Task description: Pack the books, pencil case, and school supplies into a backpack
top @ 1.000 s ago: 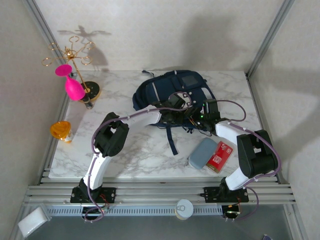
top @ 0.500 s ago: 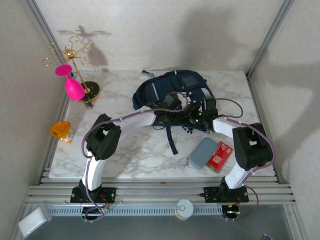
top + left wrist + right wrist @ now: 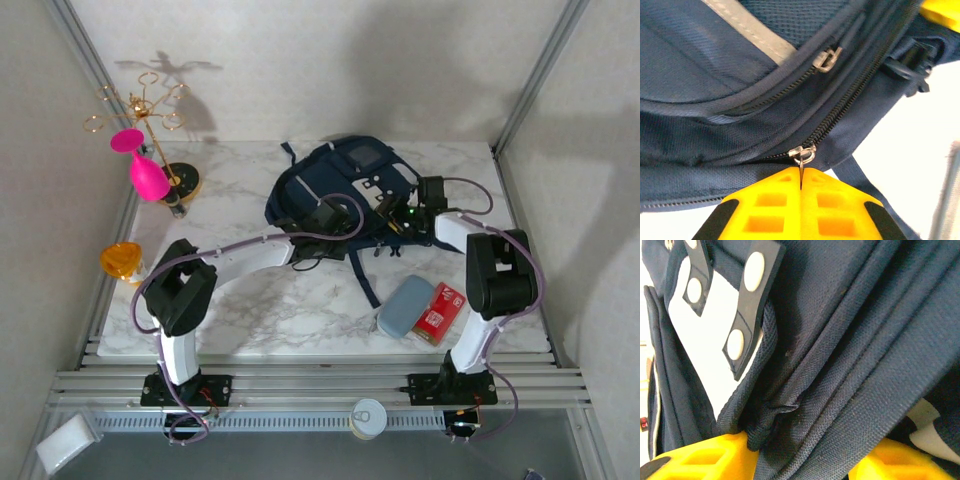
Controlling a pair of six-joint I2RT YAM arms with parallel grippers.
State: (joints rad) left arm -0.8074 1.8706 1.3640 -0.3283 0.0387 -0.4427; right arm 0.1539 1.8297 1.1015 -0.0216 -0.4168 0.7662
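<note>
Colours on the marble table

The backpack (image 3: 345,185) is navy, with white-grey patches, a pale grey stripe and a silver zip pull (image 3: 802,152). The table (image 3: 260,300) is white marble veined in grey. The pouch (image 3: 404,306) is grey-blue, and the flat pack (image 3: 438,312) is red with white markings. The cup (image 3: 122,262) is orange, the glass (image 3: 145,172) hot pink, the wire stand (image 3: 150,110) gold. The left gripper (image 3: 801,172) is yellow with black pads, the right gripper (image 3: 795,460) yellow, and the arms (image 3: 250,255) white and black.

Left arm (image 3: 240,262) and right arm (image 3: 492,268) are reaching inward; left gripper (image 3: 801,175) is pinching a zipper pull (image 3: 803,154), right gripper (image 3: 805,446) is clamping backpack (image 3: 850,340) fabric.
</note>
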